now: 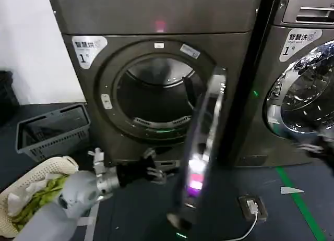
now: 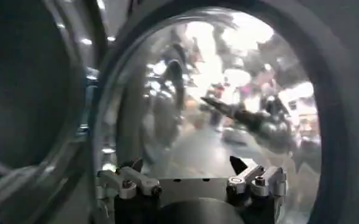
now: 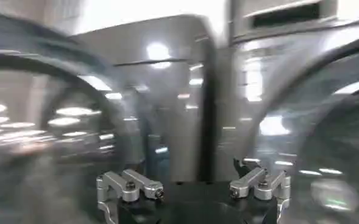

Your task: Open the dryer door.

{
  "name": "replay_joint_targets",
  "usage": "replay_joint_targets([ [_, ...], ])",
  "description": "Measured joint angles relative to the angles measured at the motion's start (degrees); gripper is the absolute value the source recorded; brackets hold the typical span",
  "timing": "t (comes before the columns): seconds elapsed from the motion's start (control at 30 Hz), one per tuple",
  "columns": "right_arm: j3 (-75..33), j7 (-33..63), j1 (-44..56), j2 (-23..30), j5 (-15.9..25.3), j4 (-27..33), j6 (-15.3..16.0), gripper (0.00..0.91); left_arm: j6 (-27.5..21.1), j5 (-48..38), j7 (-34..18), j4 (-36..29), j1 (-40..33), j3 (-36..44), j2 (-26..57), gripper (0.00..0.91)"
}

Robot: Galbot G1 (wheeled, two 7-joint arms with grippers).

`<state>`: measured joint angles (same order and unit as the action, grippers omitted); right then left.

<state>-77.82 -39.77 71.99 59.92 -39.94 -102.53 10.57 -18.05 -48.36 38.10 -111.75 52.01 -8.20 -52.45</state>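
Dryer door (image 1: 204, 147): swung well out from the grey-bronze dryer (image 1: 156, 22) and seen nearly edge-on in the head view, its chrome rim running from upper right down to lower left. The drum opening (image 1: 156, 97) behind it is uncovered.

Long axis: the door's edge stands close to upright, leaning slightly, hinged on its right side.

Left gripper (image 1: 155, 170): low in front of the machine, below the opening, just to the left of the door's lower edge. In the left wrist view its fingers (image 2: 130, 181) stand spread apart with nothing between them, facing the domed glass.

Key relation: the door lies to the right of the left gripper, very near; contact probably exists but cannot be confirmed here.

Nearer arm: the left.

Right gripper (image 3: 194, 182): fingers spread, empty, facing the shiny machine fronts.

Progress, as a judgement: the door looks largely open; a further push rightward would widen it.
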Motion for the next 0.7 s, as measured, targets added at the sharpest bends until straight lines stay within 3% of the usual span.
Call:
replay_joint_targets([
  [0.23, -12.04, 16.78, 8.16, 2.10, 2.71, -5.10, -0.91, 0.907, 1.88, 1.27, -1.12, 1.01, -5.72, 9.40, -2.29, 0.907],
  [0.37, -18.02, 26.68, 10.70, 1.03, 5.47, -4.73, 1.31, 0.907, 4.05, 3.09, -1.91, 2.91, -9.19, 14.51, -4.81, 0.907],
  [0.7, -31.34, 33.17, 14.35, -0.76, 8.52, 0.09, 4.75, 0.907, 7.48, 6.59, -3.54, 10.63, -17.39, 25.39, -12.65, 0.907],
])
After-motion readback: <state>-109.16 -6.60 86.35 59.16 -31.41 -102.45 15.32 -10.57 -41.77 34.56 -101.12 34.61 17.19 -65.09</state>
